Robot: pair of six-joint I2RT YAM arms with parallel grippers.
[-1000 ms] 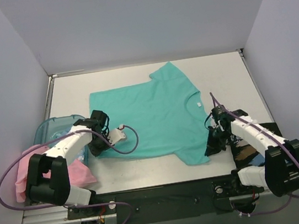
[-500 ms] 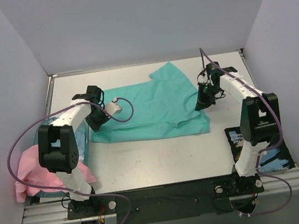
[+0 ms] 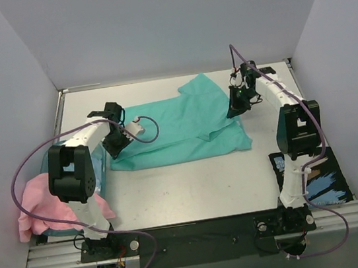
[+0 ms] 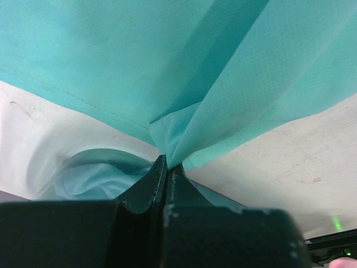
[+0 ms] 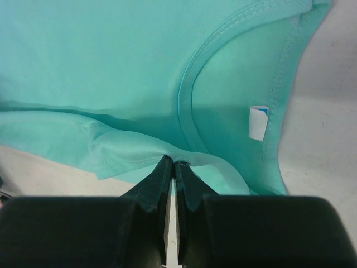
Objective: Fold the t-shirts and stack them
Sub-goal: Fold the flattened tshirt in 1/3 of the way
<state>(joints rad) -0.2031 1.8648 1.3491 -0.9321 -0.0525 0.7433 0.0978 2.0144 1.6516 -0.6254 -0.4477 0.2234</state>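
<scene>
Left fingers are pressed together, pinching a bunched fold at the teal t-shirt's edge. Right fingers are also clamped, on a doubled edge just below the collar. Both pinches are confirmed by the wrist views only; the top view just shows black fingers over cloth. The white tag inside the collar shows in the right wrist view alone. The shirt lies as a folded band across the far half of the desk. The blue tub at left is mostly behind the left arm, contents hidden. The pink t-shirt is heaped at the tub's near-left side; in or beside it, can't tell.
</scene>
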